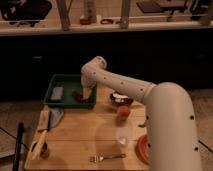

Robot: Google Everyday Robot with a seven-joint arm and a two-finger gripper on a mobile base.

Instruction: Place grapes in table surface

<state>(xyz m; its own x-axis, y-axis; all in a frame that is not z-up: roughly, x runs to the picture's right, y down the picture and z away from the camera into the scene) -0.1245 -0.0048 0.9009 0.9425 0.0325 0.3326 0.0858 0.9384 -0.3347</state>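
The grapes [78, 94] are a small dark red-brown cluster lying in the right part of the green tray [64, 80], at the back left of the table surface [85, 134]. My gripper [85, 95] is at the end of the white arm, above the tray near the grapes and partly covering them. I cannot tell if it touches or holds them.
A grey object [57, 92] lies in the tray's left part. A dark bowl [120, 98], a round orange-red fruit [123, 111], a clear cup [122, 140], a fork [105, 158] and an orange bowl [143, 149] are on the right. A knife on a board [50, 119] and a yellow item [39, 145] are on the left.
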